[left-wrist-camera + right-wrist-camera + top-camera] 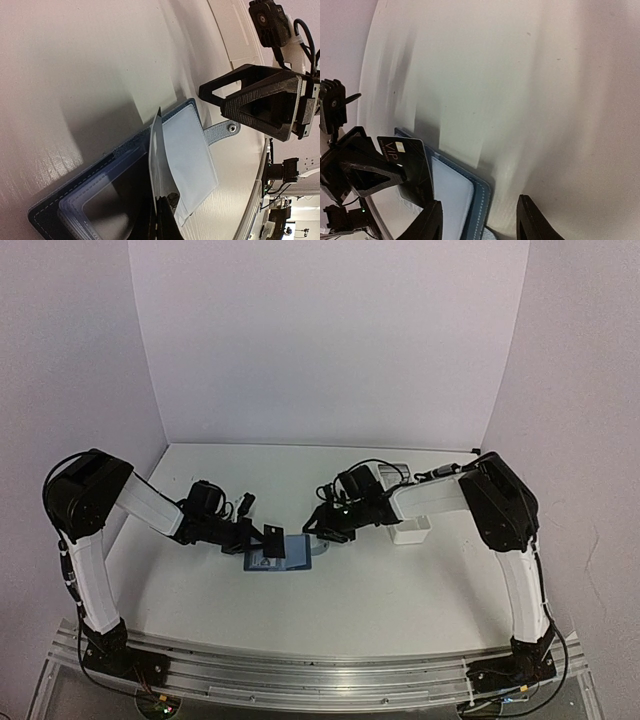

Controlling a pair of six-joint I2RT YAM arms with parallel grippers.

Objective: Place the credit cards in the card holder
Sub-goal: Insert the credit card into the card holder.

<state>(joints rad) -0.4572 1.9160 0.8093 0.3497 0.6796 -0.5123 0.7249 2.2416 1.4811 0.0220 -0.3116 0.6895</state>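
Note:
The dark-blue card holder [297, 559] lies open on the table between the two grippers. Its pale pocket page [192, 150] and snap tab [223, 131] show in the left wrist view, and its blue stitched edge [481, 200] shows in the right wrist view. My left gripper [271, 542] is shut on a black VIP card [406, 167], which stands tilted over the holder's left half. The card is seen nearly edge-on [161, 170] above my left gripper [160, 220]. My right gripper [323, 532] is open and empty [480, 220], just beyond the holder's right edge.
A long white tray [412, 531] stands behind the right arm at the back right, partly hidden by it. White walls close the table in at the back and on both sides.

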